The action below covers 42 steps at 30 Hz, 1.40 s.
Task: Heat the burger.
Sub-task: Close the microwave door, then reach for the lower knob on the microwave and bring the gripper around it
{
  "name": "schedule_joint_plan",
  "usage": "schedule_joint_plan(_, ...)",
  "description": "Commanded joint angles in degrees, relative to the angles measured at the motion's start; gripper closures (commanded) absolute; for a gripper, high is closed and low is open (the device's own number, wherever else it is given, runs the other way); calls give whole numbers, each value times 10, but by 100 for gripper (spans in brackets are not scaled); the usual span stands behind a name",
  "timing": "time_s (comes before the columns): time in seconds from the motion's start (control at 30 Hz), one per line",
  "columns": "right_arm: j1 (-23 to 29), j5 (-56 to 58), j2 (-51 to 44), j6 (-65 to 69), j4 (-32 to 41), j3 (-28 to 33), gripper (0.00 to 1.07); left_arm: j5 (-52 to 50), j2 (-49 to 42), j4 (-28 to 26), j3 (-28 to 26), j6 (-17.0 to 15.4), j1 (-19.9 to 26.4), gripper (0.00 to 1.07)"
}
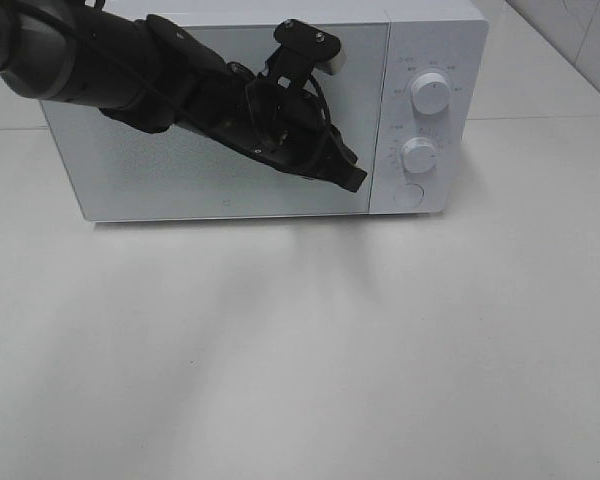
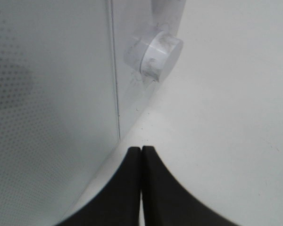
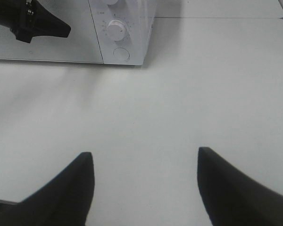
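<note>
White table [image 1: 300,360]; left gripper [image 2: 141,149] clenched, empty, tips by microwave door [image 1: 170,165] edge; right gripper [image 3: 144,153] spread wide, holding nothing.

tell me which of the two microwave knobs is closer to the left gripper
The lower knob, just above the round button. The left gripper ends almost level with it; the upper knob sits higher, farther away.

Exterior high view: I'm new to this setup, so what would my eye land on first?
A white microwave, door closed, stands at the back of the table. The black left arm stretches across its door, the shut left gripper by the door's right edge, near the knobs. No burger is in view.
</note>
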Motion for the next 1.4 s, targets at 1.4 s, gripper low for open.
schedule_joint_plan(1.4,-2,-8,-14,-1,0,2,47,535,-236,542,30,-749,131,106)
